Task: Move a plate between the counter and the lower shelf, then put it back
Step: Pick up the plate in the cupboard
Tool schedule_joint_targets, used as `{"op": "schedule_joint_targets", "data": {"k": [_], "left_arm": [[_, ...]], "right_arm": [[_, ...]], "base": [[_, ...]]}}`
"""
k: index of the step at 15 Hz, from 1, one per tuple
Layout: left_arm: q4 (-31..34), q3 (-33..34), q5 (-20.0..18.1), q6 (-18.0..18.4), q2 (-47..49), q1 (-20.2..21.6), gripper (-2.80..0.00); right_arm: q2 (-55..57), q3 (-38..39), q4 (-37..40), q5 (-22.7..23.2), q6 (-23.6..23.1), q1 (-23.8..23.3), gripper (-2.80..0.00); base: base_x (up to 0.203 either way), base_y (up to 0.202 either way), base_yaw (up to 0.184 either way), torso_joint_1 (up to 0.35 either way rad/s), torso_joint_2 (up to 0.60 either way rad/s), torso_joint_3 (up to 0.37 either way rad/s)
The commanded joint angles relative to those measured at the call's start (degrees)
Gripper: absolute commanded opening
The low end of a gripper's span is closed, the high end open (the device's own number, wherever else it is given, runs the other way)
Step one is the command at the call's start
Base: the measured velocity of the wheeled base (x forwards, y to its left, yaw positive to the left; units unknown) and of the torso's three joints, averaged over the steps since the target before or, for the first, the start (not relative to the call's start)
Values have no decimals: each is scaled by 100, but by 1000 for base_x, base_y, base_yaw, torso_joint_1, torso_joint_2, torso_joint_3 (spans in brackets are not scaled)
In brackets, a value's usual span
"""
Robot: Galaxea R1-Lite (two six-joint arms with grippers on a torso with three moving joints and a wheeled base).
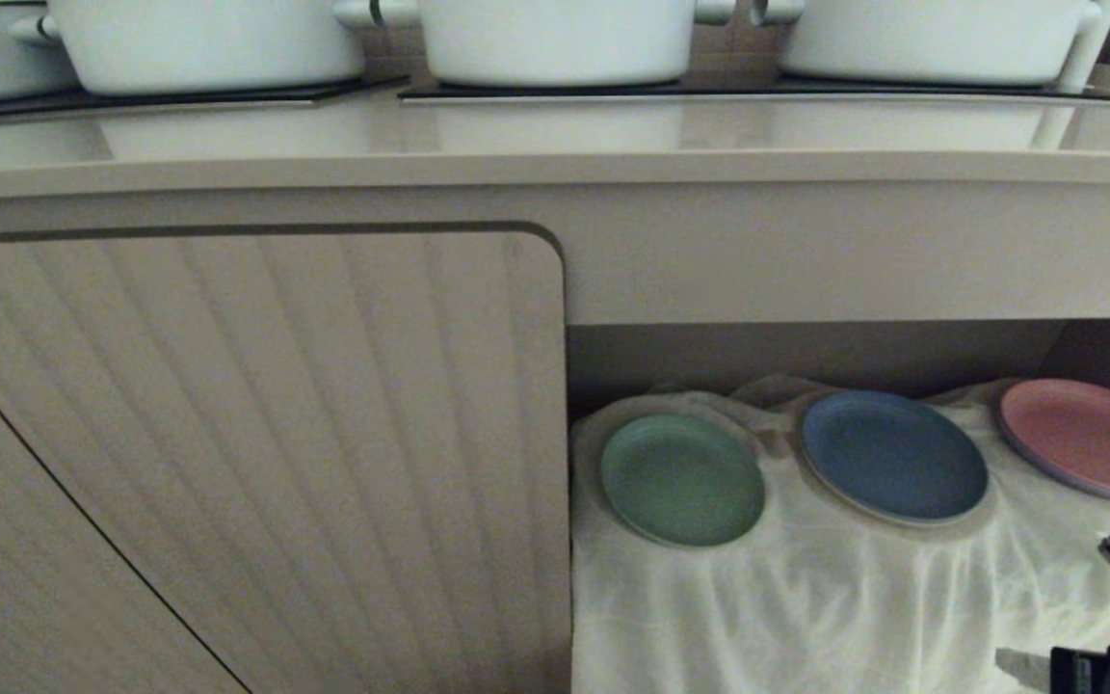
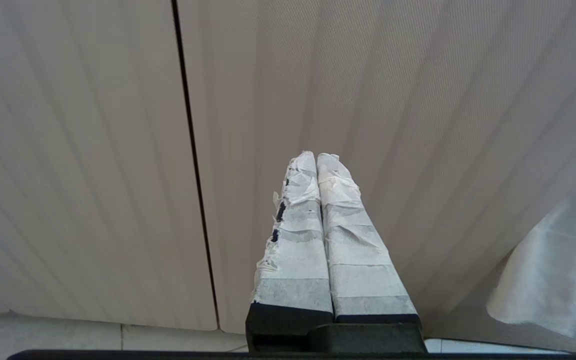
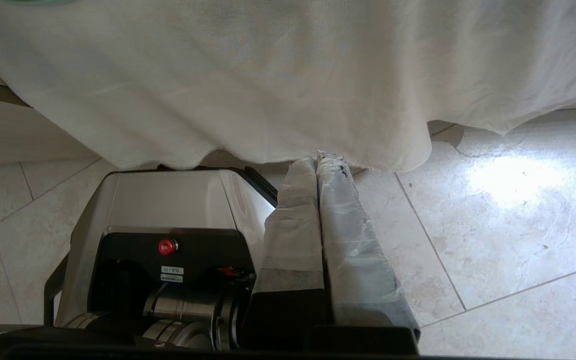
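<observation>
The green plate (image 1: pixel 682 479) lies flat on the white cloth (image 1: pixel 834 598) that floors the lower shelf (image 1: pixel 806 352), at the left end of the niche, just beside the ribbed cabinet door (image 1: pixel 256 453). To its right sits a blue plate (image 1: pixel 893 456), close but apart, and farther right a pink plate (image 1: pixel 1085 436) that runs out of the head view. The cloth is rumpled behind the plates and hangs over the shelf's front edge toward the tiled floor (image 3: pixel 508 225). In front of the plates the cloth is bare.

Above, the counter (image 1: pixel 555 145) overhangs the niche with its thick front edge; four white pots (image 1: pixel 555 39) stand on the black hob panels (image 1: pixel 767 92) at the back.

The right gripper (image 3: pixel 318 162) is low, its taped fingers pressed together and empty, tips just at the hanging hem of the cloth, beside the robot's base (image 3: pixel 163 235). The left gripper (image 2: pixel 316 160) is parked facing the ribbed door, jaws together, holding nothing.
</observation>
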Motion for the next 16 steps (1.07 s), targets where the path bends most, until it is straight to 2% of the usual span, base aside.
{"op": "schedule_joint_targets", "data": {"k": [1,5,7,11,16], "left_arm": [[-2,2,16,-6,-2,0,-280],[-2,2,0,-6,-2,0,-280],[-2,-6,0,-6,-2,0,-280],[-2,2,15,-6,-2,0,-280],[-2,2,0,-6,-2,0,-280]], "right_arm": [[-215,41,-14,-5,0,1,-280],[-1162,230,-10,-353,-52,-20,-280],[-1780,371,-9,-490,-244,-59,-280],[-3442,806,36,-737,-1060,-277,-280],[-5204,933,261,-806,-2012,-929,-280]], "base": [[0,0,0,0,0,0],[0,0,0,0,0,0],[0,0,0,0,0,0],[0,0,0,0,0,0],[0,0,0,0,0,0]]}}
